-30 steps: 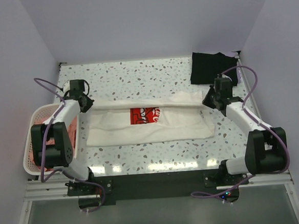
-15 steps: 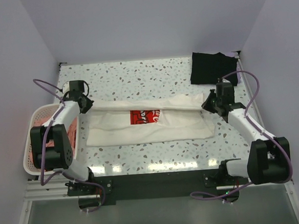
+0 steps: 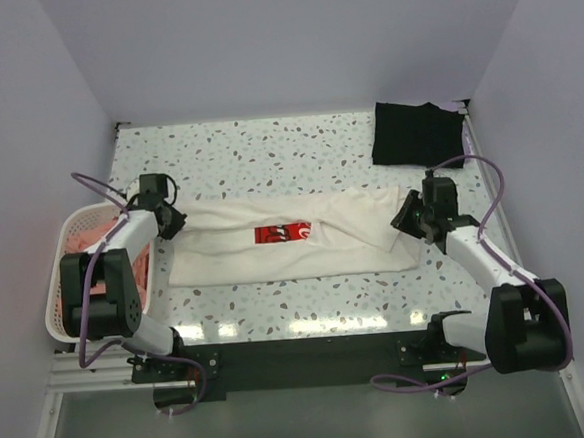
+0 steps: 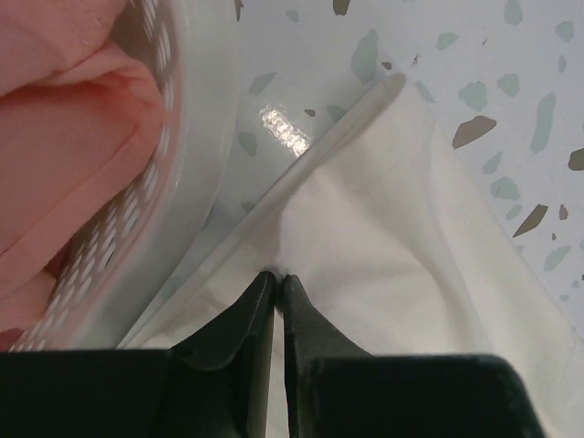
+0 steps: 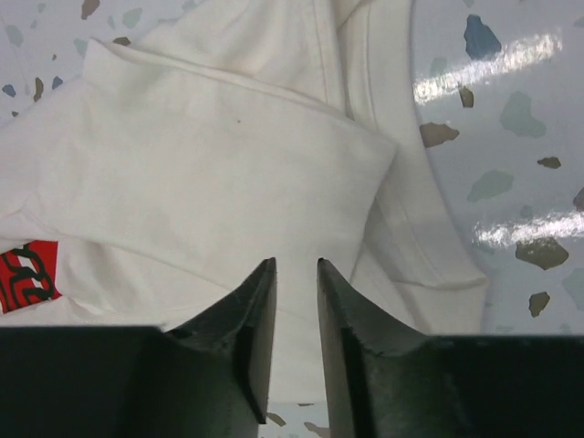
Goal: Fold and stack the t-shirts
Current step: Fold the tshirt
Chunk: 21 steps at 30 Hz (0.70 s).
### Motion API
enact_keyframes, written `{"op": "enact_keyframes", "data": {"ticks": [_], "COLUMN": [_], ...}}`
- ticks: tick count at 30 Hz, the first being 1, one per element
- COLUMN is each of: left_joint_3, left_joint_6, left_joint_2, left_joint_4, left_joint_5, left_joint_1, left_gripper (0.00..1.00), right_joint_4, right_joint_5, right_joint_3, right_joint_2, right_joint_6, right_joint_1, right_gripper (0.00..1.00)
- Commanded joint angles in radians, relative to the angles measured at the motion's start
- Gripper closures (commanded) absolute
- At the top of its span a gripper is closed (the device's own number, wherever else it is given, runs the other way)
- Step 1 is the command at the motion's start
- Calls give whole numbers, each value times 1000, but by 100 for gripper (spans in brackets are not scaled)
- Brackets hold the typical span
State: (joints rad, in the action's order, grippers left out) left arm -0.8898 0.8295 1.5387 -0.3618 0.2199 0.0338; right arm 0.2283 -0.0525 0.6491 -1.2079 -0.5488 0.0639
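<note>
Overhead, the white t-shirt [image 3: 275, 255] lies stretched across the middle of the table [image 3: 268, 161]. Its far edge, which a second ago I held up as a taut band further back, has come down toward me and now covers the upper half of the red print [image 3: 283, 233]. My left pincer [image 3: 172, 223] sits at the shirt's left end and my right pincer [image 3: 408, 220] at its right; the black t-shirt [image 3: 416, 135] lies apart in the far right corner, and the salmon-pink t-shirts [image 3: 91, 233] wait in the basket [image 3: 56, 316]. From my left wrist, the left pincer [image 4: 277, 276] is pressed together on a pucker of the white t-shirt [image 4: 383, 246], just beside the basket [image 4: 196, 164] wall. From my right wrist, the right pincer [image 5: 295, 265] has just parted: a slim gap shows between the jaws, with the white t-shirt [image 5: 201, 182] lying flat beneath and nothing gripped. I judge the lengthwise fold laid but only half released; the left end still needs letting go before a crosswise fold.
</note>
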Motion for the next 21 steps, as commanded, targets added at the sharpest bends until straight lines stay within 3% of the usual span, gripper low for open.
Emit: {"op": "enact_keyframes", "data": {"ticks": [1,2,5,9,15,21], "left_joint_3": [22,22,2,-50,-89,-64], "left_joint_6": [30,26,-7,-67,-188,-277], "left_joint_2": [-22,-26,-51,-81,-121,-199], "left_joint_4": [15,15,14,3,-26,-43], "left_joint_5": [-40,-50,-102,-171,-241,-231], "left_joint_1": [20,24,37,34,8,-50], "left_gripper": [85,80,57,39,35,34], "right_joint_4": [5,12,42,19,-69,-159], "right_joint_5": [-44,-49,-66,-66,49,126], "right_joint_3": [-25,-22,-3,64,237,383], "right_joint_2": [22,28,68,32,-192,-411], "right_joint_6": [9,10,30,49,88,159], "right_joint_1": [-4,-6,-4,5,161,214], "right_gripper": [68,59,47,44,44,44]}}
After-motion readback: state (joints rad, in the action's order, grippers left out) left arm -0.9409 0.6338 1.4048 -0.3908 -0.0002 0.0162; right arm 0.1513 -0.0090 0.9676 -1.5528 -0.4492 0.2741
